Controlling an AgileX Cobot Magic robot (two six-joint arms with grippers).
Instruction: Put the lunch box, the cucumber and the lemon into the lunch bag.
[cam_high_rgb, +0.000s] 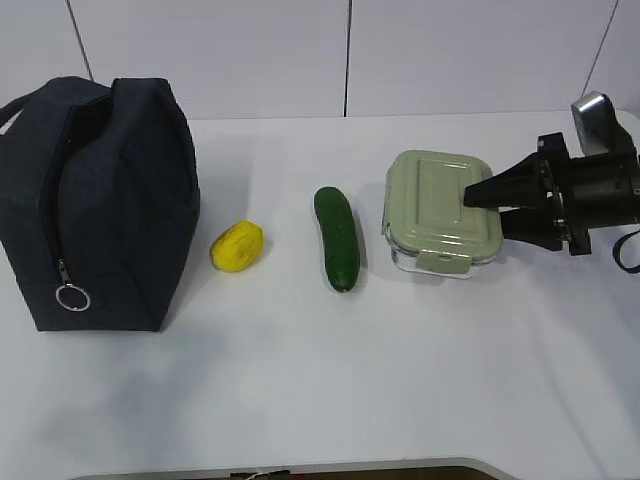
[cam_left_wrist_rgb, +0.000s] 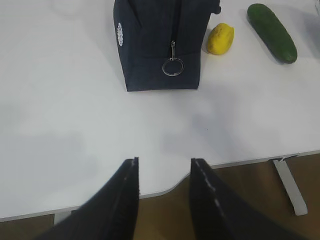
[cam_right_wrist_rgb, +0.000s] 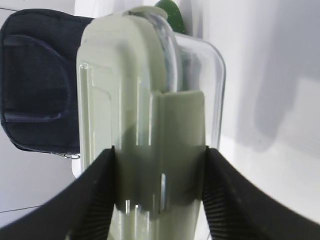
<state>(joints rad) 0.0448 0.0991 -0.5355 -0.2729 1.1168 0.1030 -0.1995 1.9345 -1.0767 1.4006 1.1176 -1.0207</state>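
Observation:
The lunch box (cam_high_rgb: 440, 205), clear glass with a sage-green lid, is held up off the white table at the right. My right gripper (cam_high_rgb: 483, 210) comes in from the right and is shut on it. In the right wrist view the box (cam_right_wrist_rgb: 145, 100) fills the gap and touches both fingers of the gripper (cam_right_wrist_rgb: 158, 150). The dark green cucumber (cam_high_rgb: 337, 238) lies left of the box, and the yellow lemon (cam_high_rgb: 236, 246) sits beside the navy lunch bag (cam_high_rgb: 100, 200). My left gripper (cam_left_wrist_rgb: 164, 161) hangs open and empty over the table's front edge, well short of the bag (cam_left_wrist_rgb: 160, 40).
A metal ring pull (cam_high_rgb: 72, 297) hangs low on the bag's front zipper. Past the bag, the left wrist view takes in the lemon (cam_left_wrist_rgb: 221, 39) and the cucumber (cam_left_wrist_rgb: 272, 32). The table's front edge (cam_left_wrist_rgb: 240, 161) runs just under the left fingers.

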